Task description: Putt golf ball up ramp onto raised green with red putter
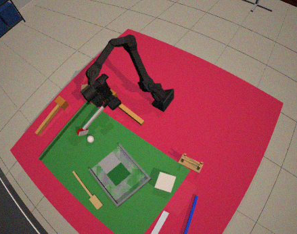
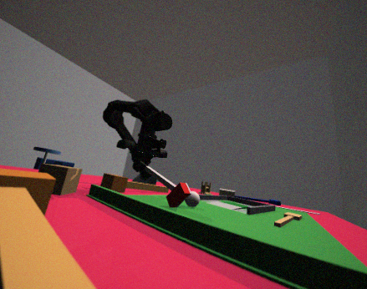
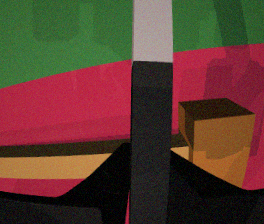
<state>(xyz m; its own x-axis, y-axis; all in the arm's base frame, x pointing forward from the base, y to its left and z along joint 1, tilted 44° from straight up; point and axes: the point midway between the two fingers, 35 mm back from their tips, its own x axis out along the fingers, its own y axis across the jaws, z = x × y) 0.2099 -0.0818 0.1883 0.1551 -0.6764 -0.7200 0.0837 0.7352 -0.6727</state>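
My gripper (image 1: 103, 105) (image 2: 141, 164) (image 3: 140, 150) is shut on the dark grip of the red putter. The putter's pale shaft (image 1: 93, 117) (image 2: 161, 175) (image 3: 152, 30) slopes down from the fingers to its red head (image 1: 82, 131) (image 2: 178, 195), which is low over the green mat. The white golf ball (image 1: 90, 138) (image 2: 192, 199) lies on the mat close beside the head, on its ramp side; whether they touch is unclear. The grey ramp (image 1: 109, 161) (image 2: 230, 205) lies beyond the ball, with the raised green (image 1: 118, 174) in its middle. Ball, head and ramp are outside the wrist view.
A wooden mallet (image 1: 131, 114) (image 2: 114, 183) (image 3: 223, 145) lies beneath the gripper; another mallet (image 1: 48, 118) lies outside the green wall (image 1: 63, 130). A small wooden mallet (image 1: 96, 201) (image 2: 287, 219) and a white block (image 1: 165, 182) flank the ramp. A wooden stand (image 1: 191, 164) is at the mat's corner.
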